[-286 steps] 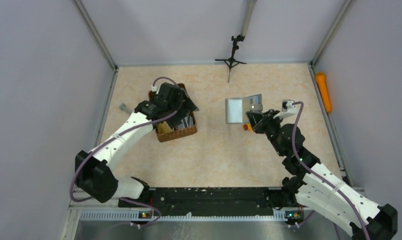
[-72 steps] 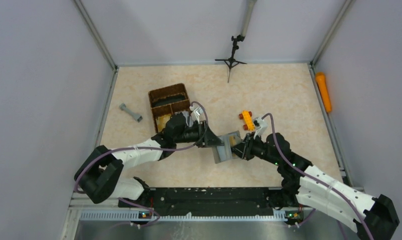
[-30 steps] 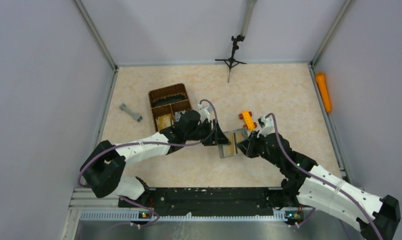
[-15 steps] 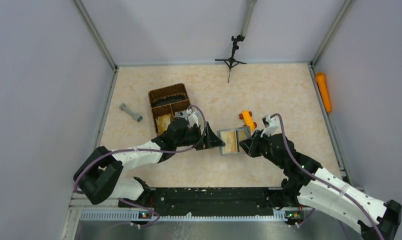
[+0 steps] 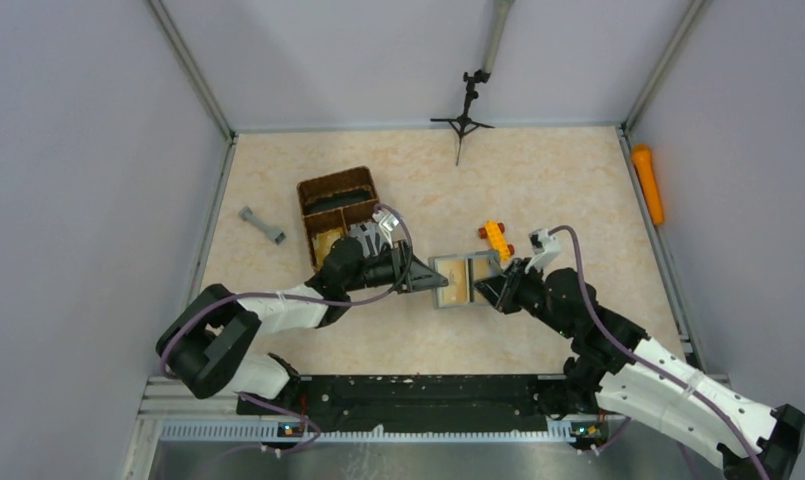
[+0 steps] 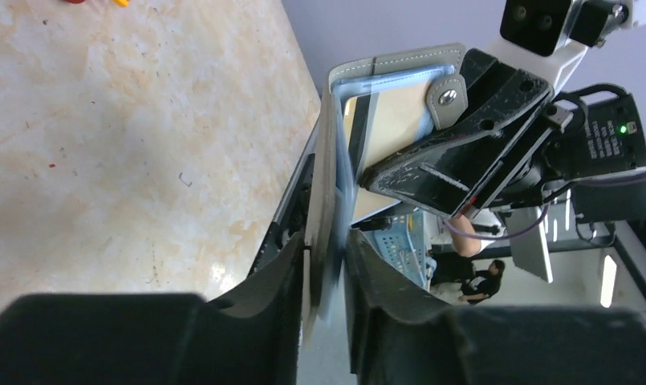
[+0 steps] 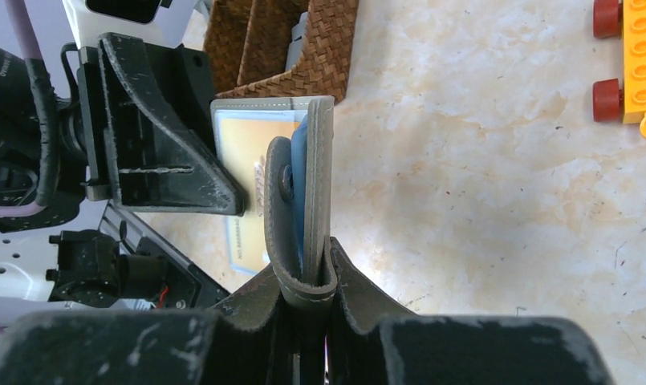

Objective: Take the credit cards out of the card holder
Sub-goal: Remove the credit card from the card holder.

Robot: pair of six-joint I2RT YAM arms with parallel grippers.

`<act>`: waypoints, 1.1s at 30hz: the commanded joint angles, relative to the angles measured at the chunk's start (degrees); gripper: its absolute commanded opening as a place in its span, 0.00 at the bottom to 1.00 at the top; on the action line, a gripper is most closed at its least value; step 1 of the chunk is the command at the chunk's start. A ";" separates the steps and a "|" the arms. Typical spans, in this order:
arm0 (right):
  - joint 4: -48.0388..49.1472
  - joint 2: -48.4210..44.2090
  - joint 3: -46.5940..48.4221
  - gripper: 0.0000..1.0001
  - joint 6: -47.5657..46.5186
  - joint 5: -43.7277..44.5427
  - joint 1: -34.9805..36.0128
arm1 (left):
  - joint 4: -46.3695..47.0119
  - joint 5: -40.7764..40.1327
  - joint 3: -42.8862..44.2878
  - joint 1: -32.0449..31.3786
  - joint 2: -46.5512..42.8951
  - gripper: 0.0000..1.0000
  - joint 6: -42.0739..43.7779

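card holder (image 5: 465, 280) held spread open above the table (image 7: 480, 200), one flap between my left gripper's closing fingers, the snap-tab flap clenched in my right gripper (image 7: 307, 265). a tan credit card (image 7: 251, 160) sits in the pocket between the two sets of fingers. i judge one gripper should release and pinch that card's free edge, drawing straight along the pocket. basket (image 7: 303, 48) lies just past the fingertips, toy brick (image 7: 640, 56) well aside.

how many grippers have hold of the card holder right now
1. The left gripper is still closing on the left flap of the card holder; the right gripper clamps its right flap. Both show in full, nothing hidden.
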 commanded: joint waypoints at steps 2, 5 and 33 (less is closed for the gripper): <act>3.42 -1.55 -0.16 0.00 0.72 -0.02 0.56 | 9.68 3.10 -1.41 1.66 0.32 0.15 -2.83; 2.58 -2.12 -0.17 0.02 0.62 0.98 0.56 | 9.60 3.80 -1.74 2.05 -0.45 0.03 -2.52; -1.93 2.83 8.07 0.40 -5.51 -13.43 0.58 | -3.24 2.20 -0.32 2.97 -7.74 0.00 0.52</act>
